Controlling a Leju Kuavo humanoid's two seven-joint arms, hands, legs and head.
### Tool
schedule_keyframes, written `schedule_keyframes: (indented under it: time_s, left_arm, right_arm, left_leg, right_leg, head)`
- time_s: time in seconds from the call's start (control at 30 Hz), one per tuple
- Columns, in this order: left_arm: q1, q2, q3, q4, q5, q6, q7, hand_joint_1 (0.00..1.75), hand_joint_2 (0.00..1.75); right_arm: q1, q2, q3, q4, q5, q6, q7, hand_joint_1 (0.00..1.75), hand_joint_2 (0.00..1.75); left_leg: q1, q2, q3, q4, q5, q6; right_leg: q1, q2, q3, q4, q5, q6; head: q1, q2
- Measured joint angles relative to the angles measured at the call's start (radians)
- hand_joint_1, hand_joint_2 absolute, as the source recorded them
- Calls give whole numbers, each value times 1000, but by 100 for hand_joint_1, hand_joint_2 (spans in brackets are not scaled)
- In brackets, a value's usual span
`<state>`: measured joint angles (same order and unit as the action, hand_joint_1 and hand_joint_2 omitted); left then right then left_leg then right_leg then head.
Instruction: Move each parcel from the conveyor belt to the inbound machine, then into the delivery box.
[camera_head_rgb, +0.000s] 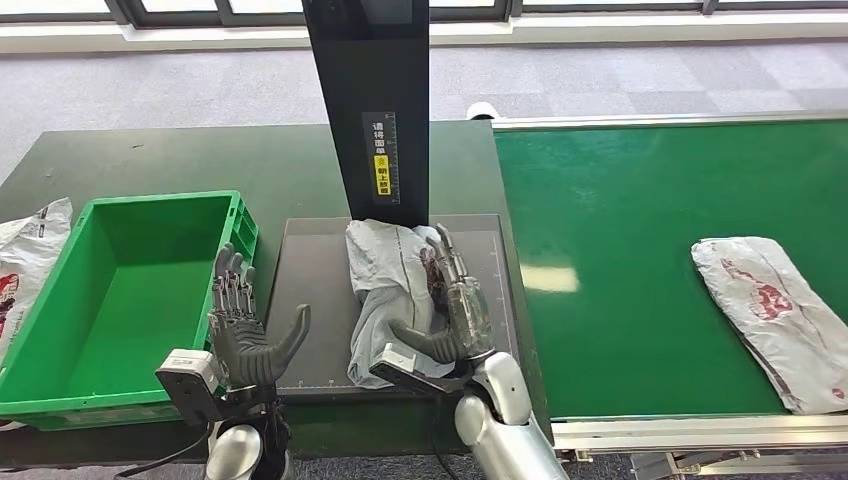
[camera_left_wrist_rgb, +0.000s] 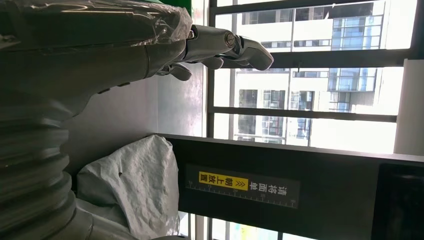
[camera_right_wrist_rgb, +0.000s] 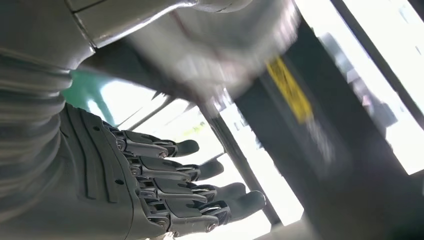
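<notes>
Plainly, the conveyor belt (camera_head_rgb: 640, 250) still feeds work: a second parcel (camera_head_rgb: 775, 315) lies flat near its right end, waiting its turn. Left of it the green delivery box (camera_head_rgb: 60, 350) sits beside the inbound machine (camera_head_rgb: 310, 290), close enough for a short transfer. On the machine's dark plate, under the black scanner column (camera_head_rgb: 370, 100), rests the grey parcel (camera_head_rgb: 385, 290), probably laid there to be read. The right hand (camera_head_rgb: 455, 310) lies over it with fingers extended, gripping nothing. The left hand (camera_head_rgb: 240, 325) hovers open between box and plate, likely ready to take the parcel across.
</notes>
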<state>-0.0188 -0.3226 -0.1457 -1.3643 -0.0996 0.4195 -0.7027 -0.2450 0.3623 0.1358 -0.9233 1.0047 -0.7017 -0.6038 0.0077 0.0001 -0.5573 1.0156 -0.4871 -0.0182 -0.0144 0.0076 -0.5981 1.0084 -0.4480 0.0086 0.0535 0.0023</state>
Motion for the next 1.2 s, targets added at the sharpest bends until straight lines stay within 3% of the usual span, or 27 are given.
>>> schedule_keyframes:
  time_s: [0.13,0.3,0.47,0.67,0.83,1.0,1.2]
  left_arm:
    - [0,0,0,0,0,10,0,0,175]
    - [0,0,0,0,0,13,0,0,175]
    - [0,0,0,0,0,16,0,0,175]
    - [-1,0,0,4,-12,16,0,0,175]
    - [-31,-1,-18,69,-172,0,3,0,175]
    - [-115,-8,-102,197,-324,19,72,0,175]
    - [-238,-25,-199,348,-326,39,133,0,175]
  right_arm:
    - [44,-7,-49,-240,-146,-1,-88,0,175]
    - [92,-16,-70,-525,-204,-1,-95,0,175]
    - [123,-22,-80,-715,-228,0,-95,0,175]
    - [144,-26,-82,-814,-256,0,-95,0,175]
    - [154,-27,-81,-871,-284,1,-95,0,175]
    - [155,-27,-76,-880,-303,1,-95,0,175]
    - [154,-27,-75,-880,-323,2,-95,0,175]
  left_leg:
    - [-1,0,0,0,-1,1]
    - [-2,0,0,0,-1,1]
    - [-2,2,0,0,-1,1]
    - [-1,2,1,0,-1,1]
    - [-2,2,1,0,-1,1]
    - [-2,2,2,1,-1,1]
    - [-2,2,1,1,-1,1]
  right_leg:
    - [-1,0,0,0,0,0]
    - [-1,0,0,0,0,0]
    - [-1,1,-1,0,0,0]
    - [-1,1,-1,0,0,0]
    - [-1,1,0,0,0,0]
    - [-1,1,0,0,1,1]
    - [-1,1,0,0,1,1]
  head:
    - [0,0]
    - [0,0]
    - [0,0]
    - [0,0]
    - [0,0]
    - [0,0]
    - [0,0]
